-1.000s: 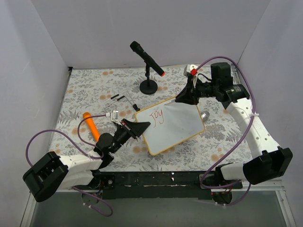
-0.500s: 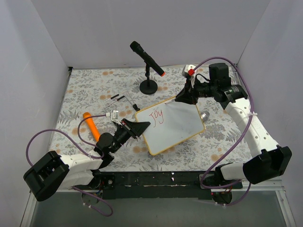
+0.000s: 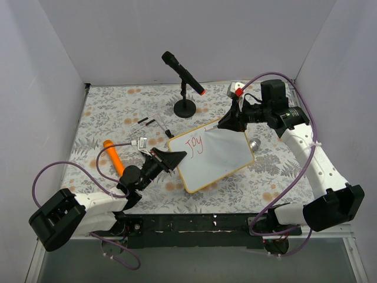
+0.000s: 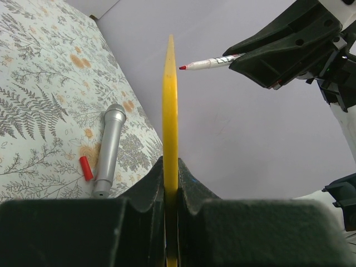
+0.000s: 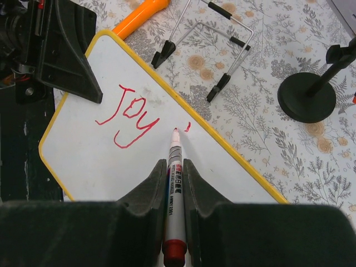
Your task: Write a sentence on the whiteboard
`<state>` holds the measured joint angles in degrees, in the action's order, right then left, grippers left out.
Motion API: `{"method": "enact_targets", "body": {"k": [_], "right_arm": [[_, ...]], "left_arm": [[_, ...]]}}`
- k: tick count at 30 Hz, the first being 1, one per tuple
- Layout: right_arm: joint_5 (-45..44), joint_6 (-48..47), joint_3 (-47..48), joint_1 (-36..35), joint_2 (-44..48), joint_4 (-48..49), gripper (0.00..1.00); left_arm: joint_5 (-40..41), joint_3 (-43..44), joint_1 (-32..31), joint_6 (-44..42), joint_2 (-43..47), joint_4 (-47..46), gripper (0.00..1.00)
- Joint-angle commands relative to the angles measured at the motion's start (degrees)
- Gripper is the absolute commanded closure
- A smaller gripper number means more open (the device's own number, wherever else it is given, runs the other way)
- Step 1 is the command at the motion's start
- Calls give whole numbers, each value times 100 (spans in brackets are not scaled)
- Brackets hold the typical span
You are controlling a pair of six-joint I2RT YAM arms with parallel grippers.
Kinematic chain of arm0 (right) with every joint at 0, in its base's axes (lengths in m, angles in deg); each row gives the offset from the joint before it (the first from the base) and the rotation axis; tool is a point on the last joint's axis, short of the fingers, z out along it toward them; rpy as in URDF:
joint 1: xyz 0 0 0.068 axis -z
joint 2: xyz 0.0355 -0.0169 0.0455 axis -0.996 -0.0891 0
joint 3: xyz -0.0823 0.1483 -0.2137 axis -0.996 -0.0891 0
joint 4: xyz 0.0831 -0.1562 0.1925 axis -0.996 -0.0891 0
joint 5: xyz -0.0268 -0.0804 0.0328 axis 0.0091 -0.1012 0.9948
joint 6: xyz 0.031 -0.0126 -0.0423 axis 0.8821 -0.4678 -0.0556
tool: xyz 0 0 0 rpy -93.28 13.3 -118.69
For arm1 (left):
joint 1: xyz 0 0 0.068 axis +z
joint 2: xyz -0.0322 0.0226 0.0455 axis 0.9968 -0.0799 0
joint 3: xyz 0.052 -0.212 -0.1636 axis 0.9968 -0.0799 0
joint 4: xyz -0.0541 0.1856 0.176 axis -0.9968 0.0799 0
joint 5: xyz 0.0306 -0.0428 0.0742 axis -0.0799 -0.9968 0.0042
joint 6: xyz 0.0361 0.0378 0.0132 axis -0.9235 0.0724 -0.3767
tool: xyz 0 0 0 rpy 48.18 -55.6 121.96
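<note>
The sentence is barely begun: only the red word "Joy" stands on the whiteboard, with a short red tick just right of the "y" that may be the start of the next word. By my judgement nearly all the writing is left, and the wide white area to the right of the word and below it is bare.

The whiteboard lies at the middle of the top view on the floral desk. Its long axis runs from left to right, rising a little toward the upper right of the frame, and "Joy" sits in its upper left corner.

The left hand is closed tight on the board's left edge; in its own wrist view the yellow frame stands edge-on between the fingers. The right hand, at the upper right of the top view, is clamped on the marker. The marker's long axis lies along the fingers, with its red tip pointing toward the board's left side, just beside the tick. Whether the tip touches the surface I cannot tell
</note>
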<state>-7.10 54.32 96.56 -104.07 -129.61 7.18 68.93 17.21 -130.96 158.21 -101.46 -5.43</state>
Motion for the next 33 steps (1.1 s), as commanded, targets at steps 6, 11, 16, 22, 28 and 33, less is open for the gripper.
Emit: {"method": "enact_targets", "body": {"k": [6, 11, 16, 22, 28, 33], "right_arm": [[109, -35, -151, -112, 78, 88, 99], [-58, 0, -186, -121, 60, 141, 99], [-374, 70, -133, -121, 69, 202, 99], [-454, 149, -72, -33, 51, 246, 99], [-314, 132, -63, 11, 42, 185, 99], [-50, -105, -124, -7, 25, -78, 99]], "left_arm": [[96, 248, 19, 161, 216, -719, 100], [87, 248, 19, 161, 225, -719, 100], [79, 230, 28, 161, 225, -727, 100], [79, 213, 36, 161, 251, -719, 100], [79, 213, 45, 170, 234, -736, 100], [79, 213, 54, 170, 242, -736, 100]]}}
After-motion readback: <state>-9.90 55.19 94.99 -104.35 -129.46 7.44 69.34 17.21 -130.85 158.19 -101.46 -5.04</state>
